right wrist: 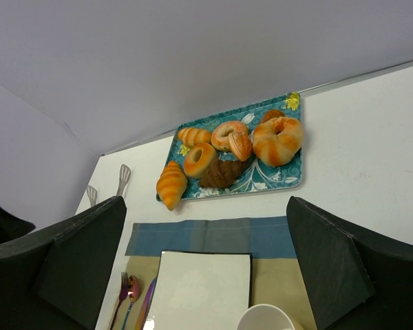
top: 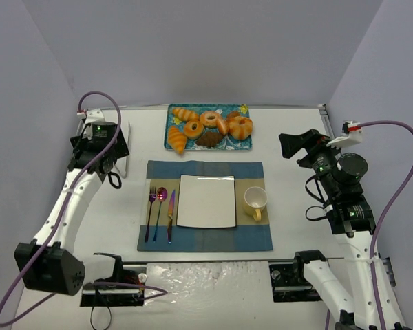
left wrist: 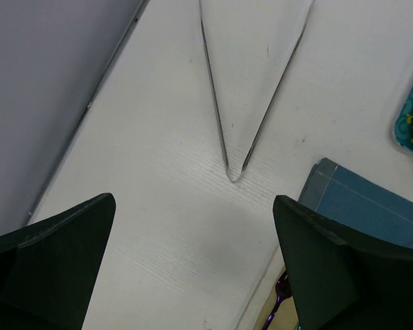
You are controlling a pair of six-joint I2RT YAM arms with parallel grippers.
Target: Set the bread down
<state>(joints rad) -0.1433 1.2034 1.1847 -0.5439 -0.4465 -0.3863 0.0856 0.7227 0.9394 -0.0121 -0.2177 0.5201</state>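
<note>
Hovering beside the tongs (left wrist: 233, 177), the left gripper (left wrist: 193, 234) stands wide open; the right gripper (right wrist: 205, 230), raised, jaws also apart, faces the bread (right wrist: 171, 185) on its tray (right wrist: 265, 176)

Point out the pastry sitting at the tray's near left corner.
The golden-orange ridged croissant, tapering to a point at the tray's near left corner. The ring donuts and the dark brown croissant lie further in on it.

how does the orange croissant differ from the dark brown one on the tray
Colour: the golden-orange ridged croissant is bright and striped; the dark brown chocolate croissant is evenly dark. Shape: the orange one tapers to a point; the brown one is broader. Place: orange at the teal patterned tray's near-left corner, brown mid-edge. Both lie on that tray.
</note>
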